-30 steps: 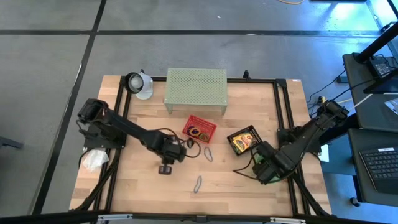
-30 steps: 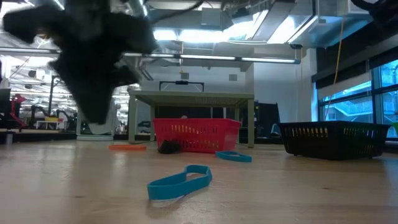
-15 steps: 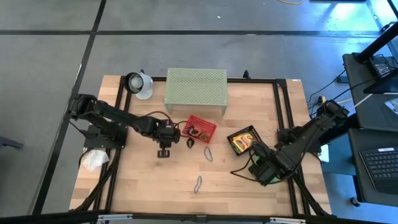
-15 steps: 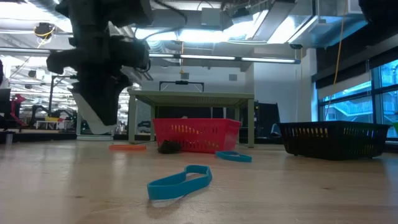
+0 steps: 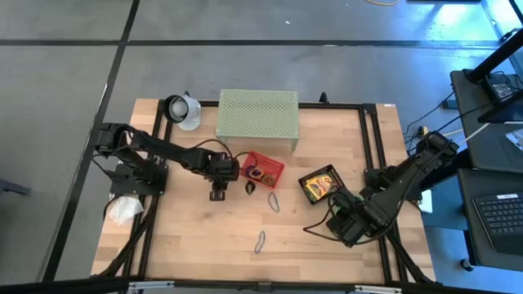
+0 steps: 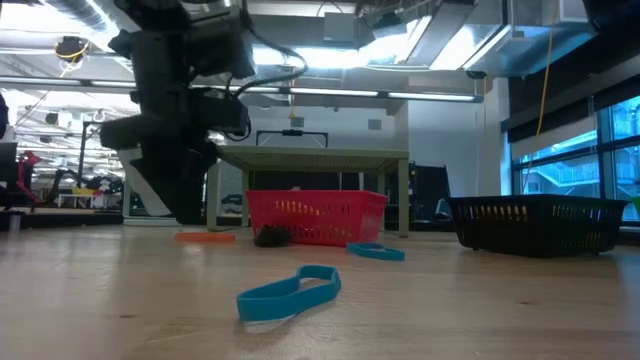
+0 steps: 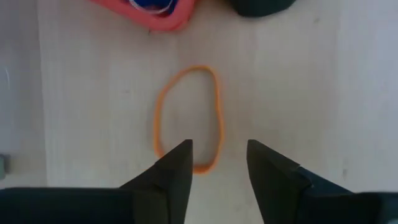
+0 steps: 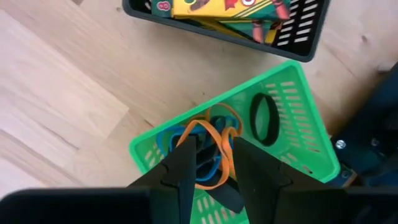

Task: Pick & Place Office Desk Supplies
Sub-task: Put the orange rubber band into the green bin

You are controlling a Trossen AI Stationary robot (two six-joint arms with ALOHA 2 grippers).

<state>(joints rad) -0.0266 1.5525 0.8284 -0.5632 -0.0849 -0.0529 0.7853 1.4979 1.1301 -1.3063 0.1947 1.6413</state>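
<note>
My left gripper (image 7: 217,148) (image 5: 216,190) hangs open just above the table, pointing down. An orange loop (image 7: 186,118) (image 6: 205,237) lies flat on the wood beneath it, the loop's near end between the fingertips, which do not touch it. My right gripper (image 8: 214,142) (image 5: 344,224) hovers over a green basket (image 8: 292,118) that holds blue, orange and black loops; its fingers stand a narrow gap apart. Yellow-and-green crayon boxes (image 8: 224,9) (image 5: 320,184) lie in a black basket (image 6: 540,222). Two blue loops (image 6: 290,293) (image 6: 376,251) lie on the table.
A red basket (image 5: 261,169) (image 6: 315,215) with loops sits just beyond the left gripper, with a small black object (image 7: 258,5) (image 6: 270,237) beside it. The pale green perforated shelf (image 5: 257,114) stands at the far edge. A white wad (image 5: 122,211) lies on the table's left edge.
My left gripper has moved toward the table's far edge, closer to the red basket, and now stands over the orange loop. The loops and baskets have stayed put.
</note>
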